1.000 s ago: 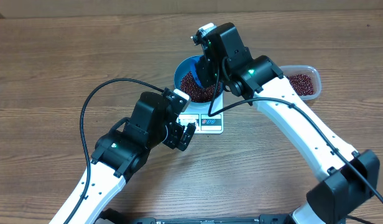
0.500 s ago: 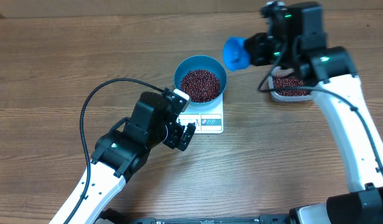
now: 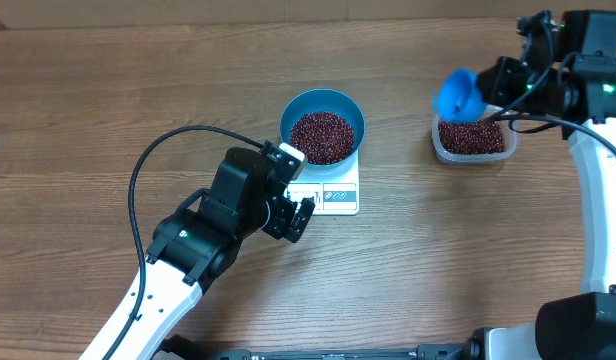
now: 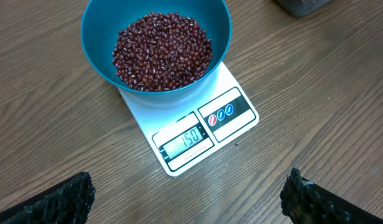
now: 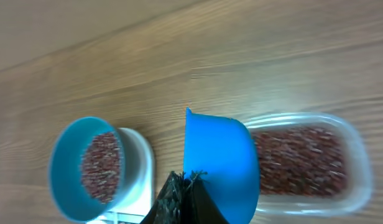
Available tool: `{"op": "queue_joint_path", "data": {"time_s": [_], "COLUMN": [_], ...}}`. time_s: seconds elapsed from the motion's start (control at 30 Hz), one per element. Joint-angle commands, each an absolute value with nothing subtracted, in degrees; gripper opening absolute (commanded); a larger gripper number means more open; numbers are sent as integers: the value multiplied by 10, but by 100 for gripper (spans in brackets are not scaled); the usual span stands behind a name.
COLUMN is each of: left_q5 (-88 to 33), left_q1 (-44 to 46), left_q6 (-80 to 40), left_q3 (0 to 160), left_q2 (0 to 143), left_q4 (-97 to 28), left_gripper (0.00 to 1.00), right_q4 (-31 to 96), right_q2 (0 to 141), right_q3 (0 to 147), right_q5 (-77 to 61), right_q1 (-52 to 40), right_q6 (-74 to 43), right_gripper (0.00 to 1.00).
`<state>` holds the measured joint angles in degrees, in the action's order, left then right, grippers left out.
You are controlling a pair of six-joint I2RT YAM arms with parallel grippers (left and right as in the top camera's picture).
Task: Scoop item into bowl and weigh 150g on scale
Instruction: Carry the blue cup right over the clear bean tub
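The beans (image 4: 161, 50) lie in the bowl (image 4: 95, 43) on the scale (image 4: 238, 127), which shows 150, so add nothing more: put the scoop (image 3: 458, 95), clamped in your right gripper (image 5: 181, 198) well right of the scale, down softly, and hold the wide-open left gripper (image 4: 186, 199) off the scale.

The wooden table (image 3: 88, 100) carries the scale (image 3: 338, 196) and a clear tub (image 3: 475, 158).

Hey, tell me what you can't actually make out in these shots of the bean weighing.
- Inside of the scoop: the right wrist view shows only its outer shell, and it is too small overhead.
- Printed labels on the scale: too small in every view.
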<state>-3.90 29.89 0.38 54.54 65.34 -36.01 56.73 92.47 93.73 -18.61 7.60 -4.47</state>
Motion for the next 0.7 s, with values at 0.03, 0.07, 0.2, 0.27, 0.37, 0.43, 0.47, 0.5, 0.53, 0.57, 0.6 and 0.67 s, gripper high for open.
{"op": "queue_joint_path", "data": {"time_s": [0.03, 0.07, 0.2, 0.27, 0.37, 0.43, 0.47, 0.5, 0.53, 0.57, 0.6, 0.67], "left_q5": [-41, -41, -41, -41, -41, -41, -41, -41, -41, -41, -41, -41], "left_q1": [295, 295, 295, 295, 295, 295, 295, 295, 295, 295, 295, 295], "left_q6": [13, 13, 13, 13, 13, 13, 13, 13, 13, 13, 13, 13], "left_q3": [557, 557, 557, 557, 557, 557, 557, 557, 557, 557, 557, 557], "left_q2": [656, 656, 656, 656, 656, 656, 656, 656, 656, 656, 656, 656], "left_q4": [-357, -357, -358, -358, -358, -357, -357, -358, -358, -358, -357, -357], "left_gripper": [99, 99, 100, 100, 99, 99, 99, 100, 100, 100, 100, 100], "right_q4": [579, 582, 598, 602, 607, 607, 607, 606, 606, 605, 604, 603], "right_q2": [913, 913, 913, 913, 913, 913, 913, 913, 914, 914, 914, 915], "right_q3": [943, 943, 943, 943, 943, 943, 942, 942, 942, 942, 942, 942], "right_q5": [-101, -86, -8, 53, 117, 152, 171, 186, 199, 216, 230, 256], "right_q1": [84, 84, 72, 60, 43, 29, 19, 11, 3, -6, -13, -26], "right_q6": [-24, -14, 35, 35, 35, 35, 35, 35, 35, 33, 31, 30], "right_gripper": [4, 4, 4, 4, 4, 4, 4, 4, 4, 4, 4, 4]}}
